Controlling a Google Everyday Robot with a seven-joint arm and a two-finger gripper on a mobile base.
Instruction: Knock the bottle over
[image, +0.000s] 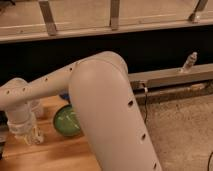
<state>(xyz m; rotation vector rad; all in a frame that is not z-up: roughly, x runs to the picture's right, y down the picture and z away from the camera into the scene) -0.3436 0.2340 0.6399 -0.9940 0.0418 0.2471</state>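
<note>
Bottle at the lower left of the frame, seen only as a pale slim shape low against the gripper; upright or tipped, cannot tell. Gripper well above the tabletop there, right against that shape; how wide it stands cannot be told. Just behind the wrist, a translucent white cup, partly covered. Under all of this, a wooden table of warm light-brown boards, filling the lower left corner. Right of the gripper, on the wood, a green bowl, its right side cut off by the arm. Large white robot arm sweeping from the lower middle up and back toward the left edge, dotted with small dark holes. Behind, across the full width, a black wall band beneath a pale ledge with metal uprights along the top. Further right, a low grey sill with a tiny clear bottle upright on it. Below the sill, speckled grey-beige floor, with a thin dark cable hanging down beside the arm.
</note>
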